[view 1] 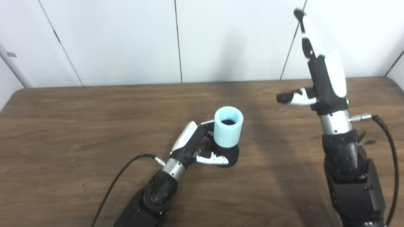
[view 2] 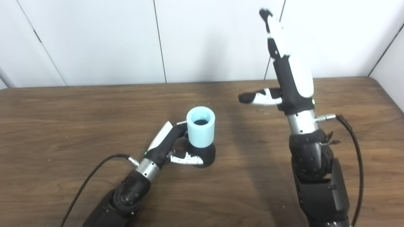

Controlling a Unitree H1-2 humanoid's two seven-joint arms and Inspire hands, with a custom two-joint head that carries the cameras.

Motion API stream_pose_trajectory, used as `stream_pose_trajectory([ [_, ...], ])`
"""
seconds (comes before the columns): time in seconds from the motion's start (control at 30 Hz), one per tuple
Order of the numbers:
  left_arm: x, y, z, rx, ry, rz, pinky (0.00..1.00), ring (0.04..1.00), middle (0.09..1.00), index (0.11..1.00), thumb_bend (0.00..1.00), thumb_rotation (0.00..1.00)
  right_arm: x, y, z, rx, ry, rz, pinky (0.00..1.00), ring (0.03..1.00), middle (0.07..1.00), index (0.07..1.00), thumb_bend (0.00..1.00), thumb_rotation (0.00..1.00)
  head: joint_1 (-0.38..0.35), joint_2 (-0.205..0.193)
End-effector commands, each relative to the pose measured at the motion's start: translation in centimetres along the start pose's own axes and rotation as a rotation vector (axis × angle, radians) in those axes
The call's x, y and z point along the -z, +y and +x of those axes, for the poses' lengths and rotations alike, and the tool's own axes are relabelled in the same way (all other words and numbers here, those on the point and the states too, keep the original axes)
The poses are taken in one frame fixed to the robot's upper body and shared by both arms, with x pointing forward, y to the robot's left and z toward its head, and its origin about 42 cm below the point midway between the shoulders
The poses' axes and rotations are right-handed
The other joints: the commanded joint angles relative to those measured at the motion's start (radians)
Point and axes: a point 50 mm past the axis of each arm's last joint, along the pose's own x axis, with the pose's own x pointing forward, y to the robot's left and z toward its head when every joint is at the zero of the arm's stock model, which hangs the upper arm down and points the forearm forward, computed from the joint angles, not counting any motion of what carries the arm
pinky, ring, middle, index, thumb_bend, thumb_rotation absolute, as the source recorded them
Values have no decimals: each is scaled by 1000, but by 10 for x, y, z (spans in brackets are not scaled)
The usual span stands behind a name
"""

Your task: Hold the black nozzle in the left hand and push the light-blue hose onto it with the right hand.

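Observation:
The black nozzle (view 1: 229,156) stands upright on the wooden table (view 1: 79,126) near the middle. The light-blue hose (view 1: 228,127), a short wide tube, sits upright on top of the nozzle with its open end up. My left hand (view 1: 197,145) is wrapped around the nozzle's base from the left, thumb in front and fingers behind it. My right hand (view 1: 318,72) is raised well above the table at the right, fingers stretched upward and thumb pointing left, holding nothing and clear of the hose.
White wall panels (view 1: 126,41) stand behind the table's far edge. Black cables trail from both wrists, one (view 1: 116,179) on the table at the left and one (view 1: 389,142) at the right.

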Motion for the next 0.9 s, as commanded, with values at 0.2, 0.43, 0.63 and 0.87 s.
stream_pose_trajectory([
  [0.2,25,4,-34,21,161,108,1000,1000,1000,1000,1000,473,0,-1,-22,-52,-32,-66,1000,1000,1000,1000,863,1000,11,-6],
  [0.43,8,55,-32,-210,134,58,1000,1000,1000,1000,1000,538,7,18,-56,-116,14,33,1000,1000,1000,1000,873,1000,9,-14],
  [0.63,-5,82,-42,-306,148,-59,1000,1000,1000,1000,1000,556,-19,28,-59,22,305,420,1000,1000,1000,1000,853,1000,29,-17],
  [0.87,-34,104,-88,-331,131,-202,1000,1000,1000,1000,1000,644,-40,49,-74,159,518,761,1000,1000,1000,1000,817,1000,59,-27],
])
